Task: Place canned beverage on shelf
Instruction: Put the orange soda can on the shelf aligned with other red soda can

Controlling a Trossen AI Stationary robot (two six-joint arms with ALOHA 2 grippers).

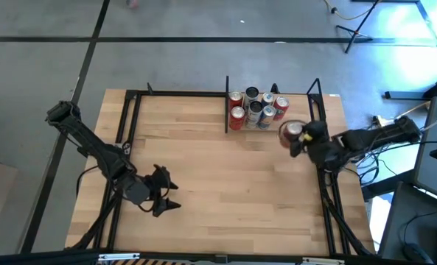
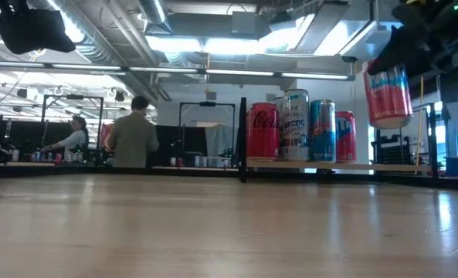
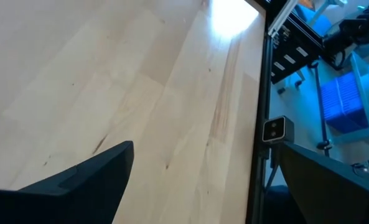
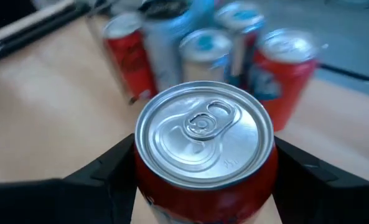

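Note:
My right gripper [image 1: 298, 137] is shut on a red can [image 1: 290, 132], held in the air just right of and nearer than the group of several cans [image 1: 256, 108] standing on the shelf's wooden floor at the table's far side. The low view shows the held can [image 2: 388, 94] raised above shelf level, right of the standing cans [image 2: 302, 125]. A thin black upright panel [image 1: 227, 104] bounds the cans on their left. My left gripper [image 1: 161, 191] is open and empty over the table's near left part. My right gripper pinches the red can's side wall [image 4: 148, 186] just below its top rim between its two fingers [image 4: 107, 168], one on each side. The fingers come slanting down from the table's right. The can hangs lifted clear, almost upright, its pull-tab lid [image 4: 204, 132] up.
A black metal frame [image 1: 175, 93] runs along the table's far edge and down both sides [image 1: 326, 191]. Bare wooden top [image 1: 225, 184] lies between the arms. People stand in the room behind the table [image 2: 133, 140].

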